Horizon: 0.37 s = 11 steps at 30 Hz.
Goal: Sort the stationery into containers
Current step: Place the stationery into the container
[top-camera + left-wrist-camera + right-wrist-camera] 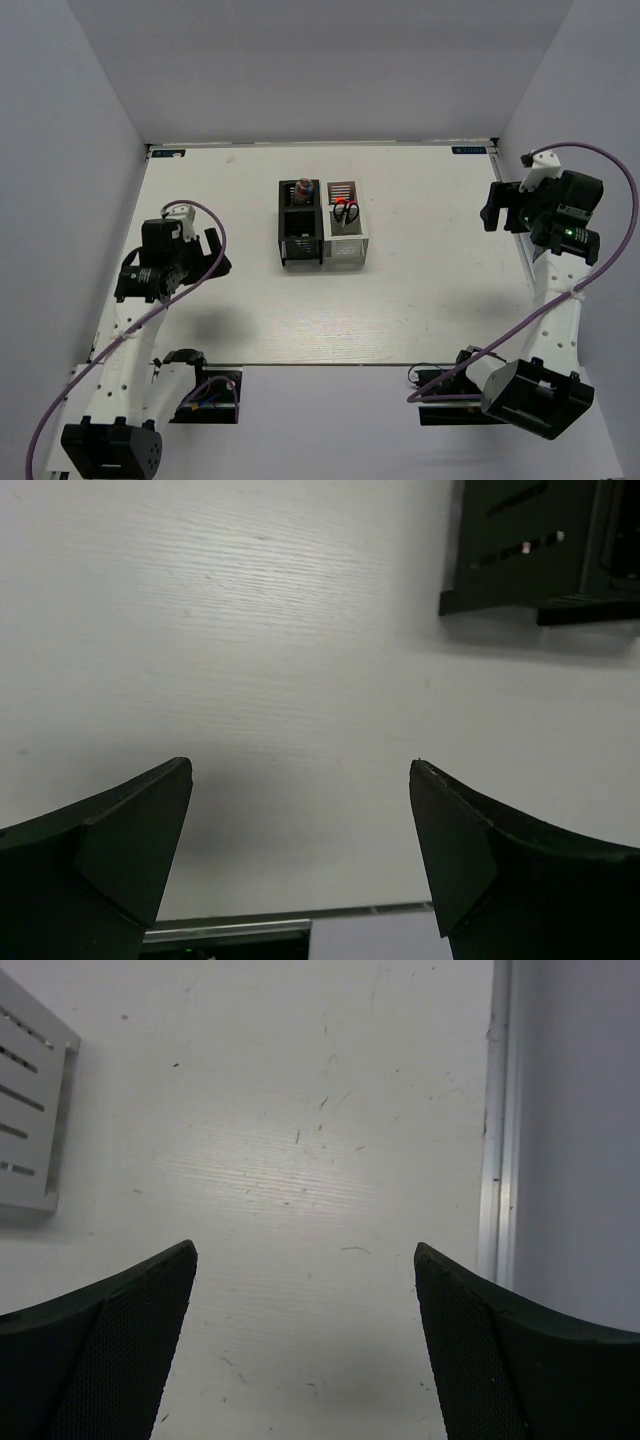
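Note:
Two containers stand side by side at the table's middle: a black organiser (300, 238) and a white-grey organiser (344, 240). Black-handled scissors (346, 211) stand in the white one's far compartment. Markers with coloured ends (305, 187) stick out of the black one's far compartment. My left gripper (222, 255) hangs open over bare table to the left of the black organiser (540, 550), nothing between its fingers (300, 770). My right gripper (487, 207) is open near the right table edge, empty (305, 1250), with the white organiser's slotted wall (30, 1110) at its left.
A metal rail (495, 1160) marks the table's right edge, close to my right gripper. White walls enclose the table on the left, back and right. The table's near edge (230, 925) shows under my left gripper.

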Available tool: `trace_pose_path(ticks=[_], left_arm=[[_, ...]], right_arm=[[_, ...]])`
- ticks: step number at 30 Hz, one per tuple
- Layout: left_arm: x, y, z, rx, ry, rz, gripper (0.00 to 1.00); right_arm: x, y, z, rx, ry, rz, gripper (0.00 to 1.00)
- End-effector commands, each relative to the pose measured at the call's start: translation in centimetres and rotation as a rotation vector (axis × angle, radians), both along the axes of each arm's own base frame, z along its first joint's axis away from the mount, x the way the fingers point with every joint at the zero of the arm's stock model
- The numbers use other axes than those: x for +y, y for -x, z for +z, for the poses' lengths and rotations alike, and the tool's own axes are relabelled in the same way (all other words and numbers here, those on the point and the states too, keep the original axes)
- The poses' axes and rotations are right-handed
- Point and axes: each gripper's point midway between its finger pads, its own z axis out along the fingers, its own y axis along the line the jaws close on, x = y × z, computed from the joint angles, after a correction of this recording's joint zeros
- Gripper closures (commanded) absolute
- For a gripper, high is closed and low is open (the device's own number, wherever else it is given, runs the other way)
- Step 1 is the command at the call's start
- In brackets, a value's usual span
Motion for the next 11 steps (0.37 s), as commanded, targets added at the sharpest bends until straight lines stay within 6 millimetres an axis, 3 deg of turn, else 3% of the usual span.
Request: trace_pose_path(ticks=[1,5,7,11], left_arm=[[-1.4,-0.6,0.7,0.016,0.153,-0.009,0.00],[-1.6,-1.7,0.9,0.013,0.274,0.010,0.00],[-1.2,-2.1,0.9,-0.015,0.260,0.014,0.00],[-0.7,-2.2,0.7,-0.027,0.235,0.021,0.00]], right_arm=[[-1.2,-1.2,3.2,-0.056,0.082,-0.075,0.10],[1.8,-0.7,5.5,-0.149,-0.048,-0.025,0.10],[3.1,0.0,5.4,-0.153,-0.076,0.014,0.10],[3.7,0.4,4.7,-0.124,-0.108,0.009,0.10]])
